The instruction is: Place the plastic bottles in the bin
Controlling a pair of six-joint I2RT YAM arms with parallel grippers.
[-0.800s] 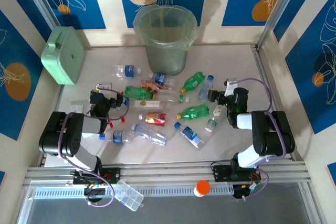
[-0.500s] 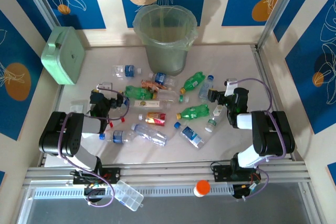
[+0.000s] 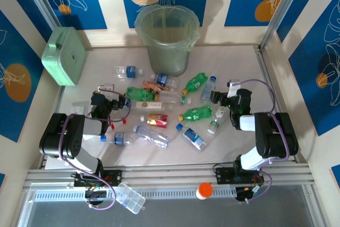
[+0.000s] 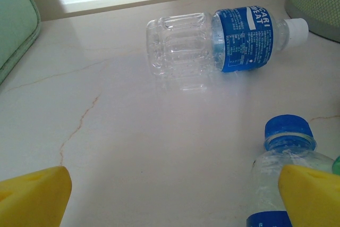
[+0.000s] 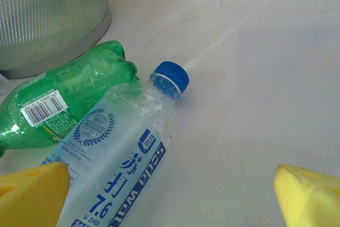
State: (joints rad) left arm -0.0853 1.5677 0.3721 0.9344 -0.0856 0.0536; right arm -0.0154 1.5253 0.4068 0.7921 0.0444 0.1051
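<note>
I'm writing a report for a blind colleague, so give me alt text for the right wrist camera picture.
A clear bottle with a blue cap and blue-printed label lies on its side on the pale table, against a green bottle beside it. The base of the bin stands at upper left; the yellow jaws stand open at the bottom corners.

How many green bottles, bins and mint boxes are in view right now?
Green bottles: 3
Bins: 1
Mint boxes: 1
Total: 5
</note>
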